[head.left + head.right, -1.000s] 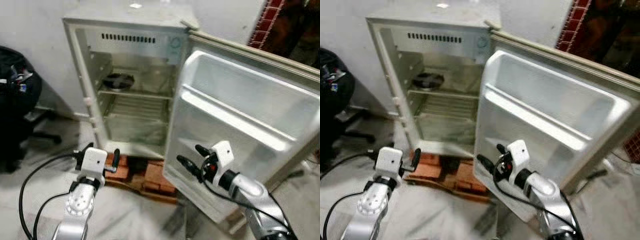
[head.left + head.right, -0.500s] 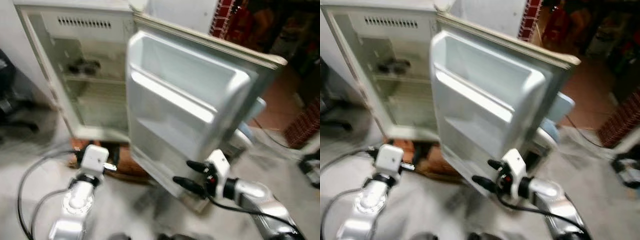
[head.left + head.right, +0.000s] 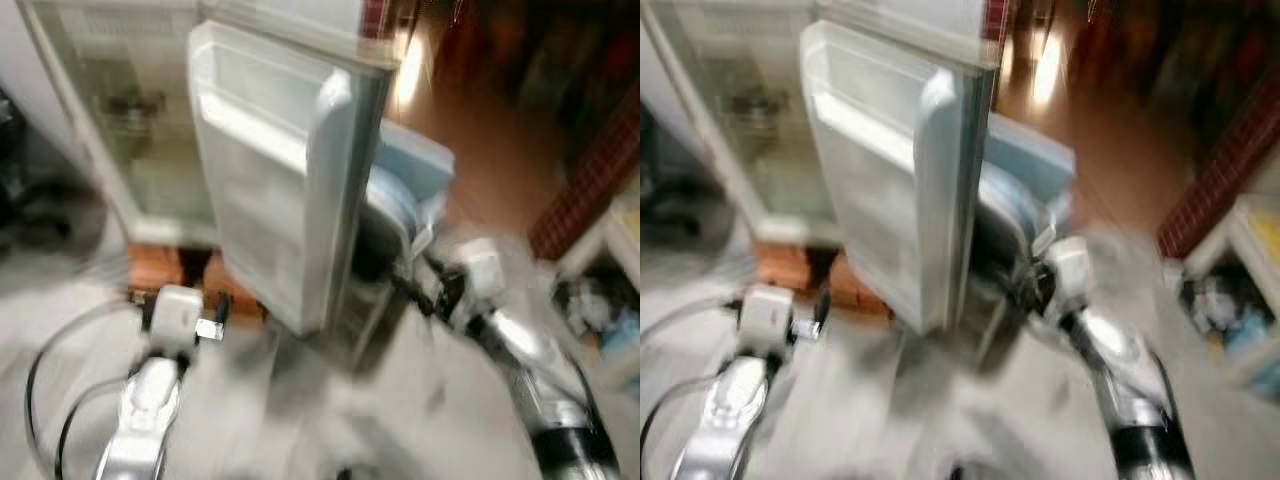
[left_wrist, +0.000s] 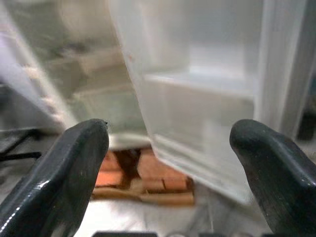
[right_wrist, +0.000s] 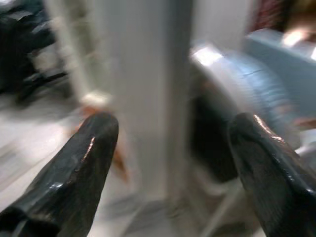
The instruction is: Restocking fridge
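Observation:
The small white fridge (image 3: 110, 120) stands open at the upper left, its shelves blurred. Its door (image 3: 270, 180) is swung wide and I see it nearly edge-on, with bare door shelves (image 4: 197, 84). My left gripper (image 3: 180, 302) hovers low over the floor before the fridge's foot. It is open with nothing between its fingers (image 4: 74, 163). My right gripper (image 3: 420, 280) is open too, out by the door's outer edge (image 5: 148, 98), and holds nothing. The head views are smeared by motion.
Red bricks (image 3: 160, 270) prop up the fridge. A pale blue rounded object (image 3: 410, 190) sits behind the door. Something black (image 3: 20, 200) stands at far left. A black cable (image 3: 40, 360) loops from my left arm to its gripper. A red brick wall (image 3: 590, 170) and a cluttered box (image 3: 600, 310) are at right.
The camera has swung to the right, so the fridge has slid left in the picture and the door now shows edge-on. Blur has grown. Both grippers stay open.

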